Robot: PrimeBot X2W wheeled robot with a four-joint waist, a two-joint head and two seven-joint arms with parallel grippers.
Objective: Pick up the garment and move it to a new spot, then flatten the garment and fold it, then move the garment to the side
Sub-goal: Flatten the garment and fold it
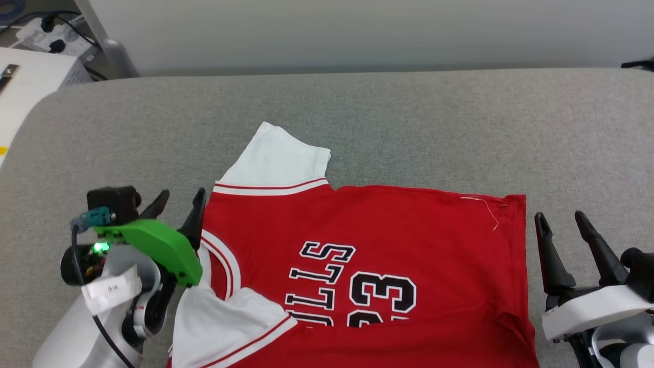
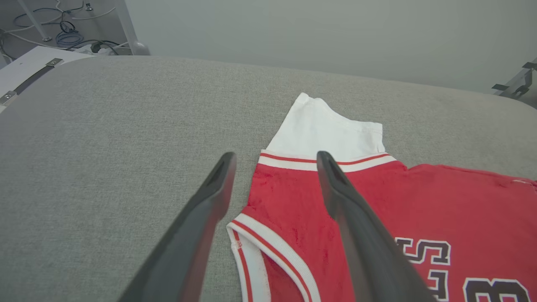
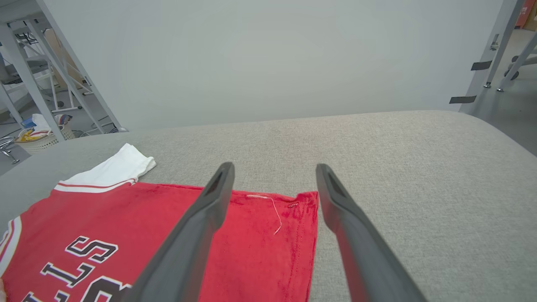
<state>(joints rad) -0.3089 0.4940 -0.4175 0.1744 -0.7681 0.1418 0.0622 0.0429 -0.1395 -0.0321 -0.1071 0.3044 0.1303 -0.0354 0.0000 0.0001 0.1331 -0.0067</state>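
Garment (image 1: 388, 245): red jersey tee, lying front-up on the grey fabric surface (image 1: 409, 117), turned sideways. Neck toward the robot's left, hem toward its right.

Print: black letters with white outline, "LLS" and "23" readable in the head view. The lower part is cut off by the bottom edge of that view.

Far sleeve (image 1: 278, 156): white, spread flat away from the robot, with a red-and-white striped band where it meets the body.

Near sleeve (image 1: 225, 322): white with the same trim, folded in over the chest and covering the start of the lettering.

Collar (image 1: 225, 260): white and red stripes, curved, at the left end.

Body mostly smooth. A few creases at the near right corner. A loose pale thread (image 1: 488, 209) at the far hem corner.

Left claw (image 1: 182, 192): fingers spread, nothing held. It sits at the shoulder edge by the collar. In the left wrist view one finger lies over red cloth, the other over bare grey. I cannot tell whether it touches the cloth.

Right claw (image 1: 559, 214): fingers apart, empty, just beside the hem edge. In the right wrist view the far hem corner shows between its fingers.
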